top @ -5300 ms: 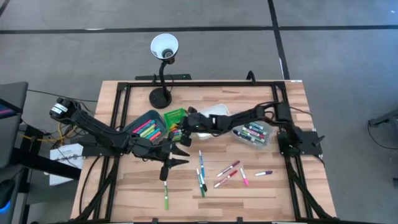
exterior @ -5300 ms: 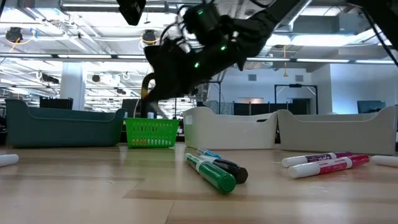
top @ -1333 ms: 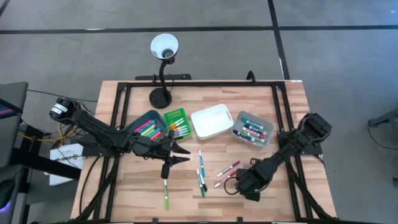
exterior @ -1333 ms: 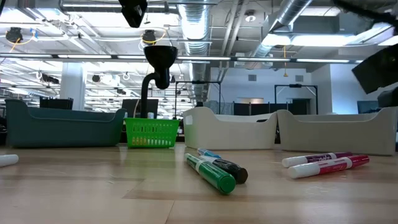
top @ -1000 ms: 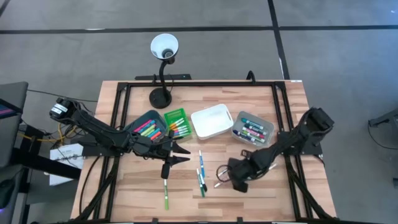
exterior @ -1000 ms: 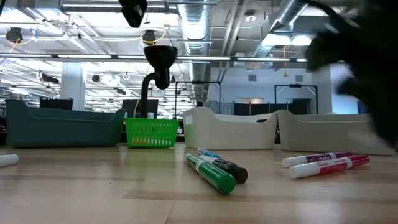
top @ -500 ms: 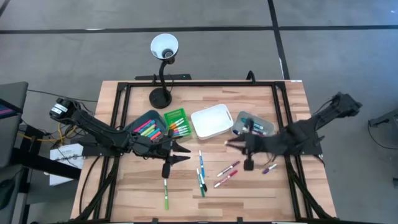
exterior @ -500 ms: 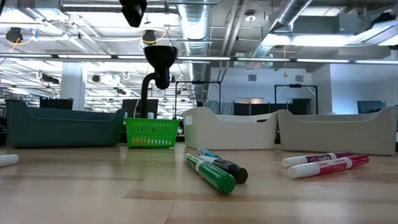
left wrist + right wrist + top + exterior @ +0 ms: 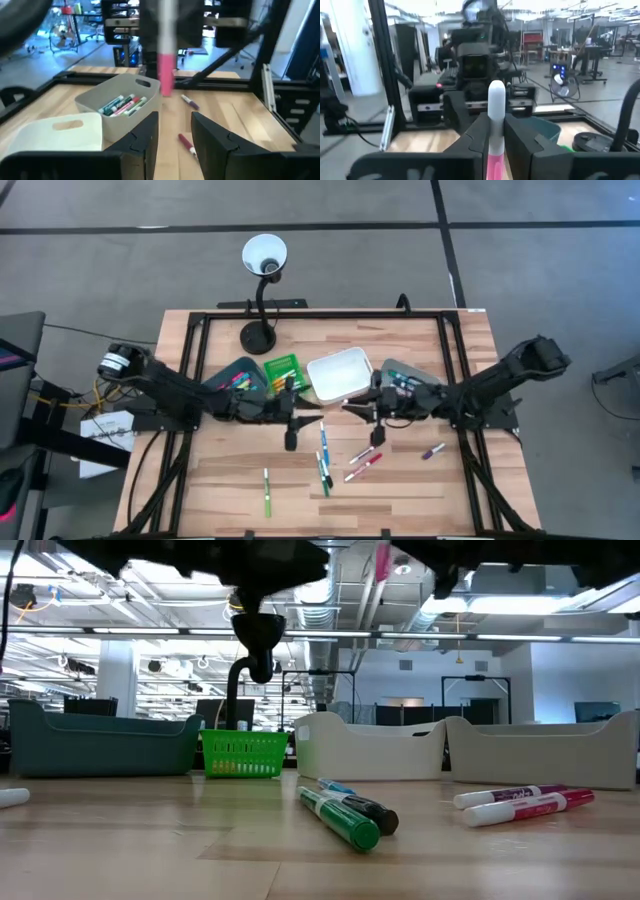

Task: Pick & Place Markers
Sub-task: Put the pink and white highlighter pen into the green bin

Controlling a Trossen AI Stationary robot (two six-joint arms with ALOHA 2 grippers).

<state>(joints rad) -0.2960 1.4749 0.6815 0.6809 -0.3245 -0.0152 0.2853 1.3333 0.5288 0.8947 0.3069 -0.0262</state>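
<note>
My right gripper [image 9: 495,125] is shut on a pink marker [image 9: 166,75] and holds it in the air over the table's middle [image 9: 352,411], near the white bin [image 9: 340,373]. My left gripper [image 9: 174,135] is open and empty. It points at that marker from the table's left [image 9: 312,418], a short way off. Other markers lie flat on the wood: a green one [image 9: 267,490], a green, blue and black group [image 9: 323,457], two pink-red ones [image 9: 364,459] and a purple one [image 9: 432,450]. More fill the grey bin [image 9: 405,386] and the teal bin [image 9: 238,382]. My right gripper pinches the pink marker between its two fingers [image 9: 520,137], on the white barrel [image 9: 495,162] above the pink end. The fingers come about level from the table's right and lie across it. The marker stands upright, lifted clear, its pink lower end [image 9: 166,87] hanging free.
A black gooseneck lamp [image 9: 262,290] stands at the far edge. A green basket [image 9: 282,370] sits between the teal and white bins. A black frame rail [image 9: 320,315] runs around the table. Bare wood lies along the near edge.
My right gripper has risen from the loose markers near the table's near right with the pink marker in it, and has moved toward the far side and left to the table's middle. My left gripper has moved right and slightly far, toward the right gripper.
</note>
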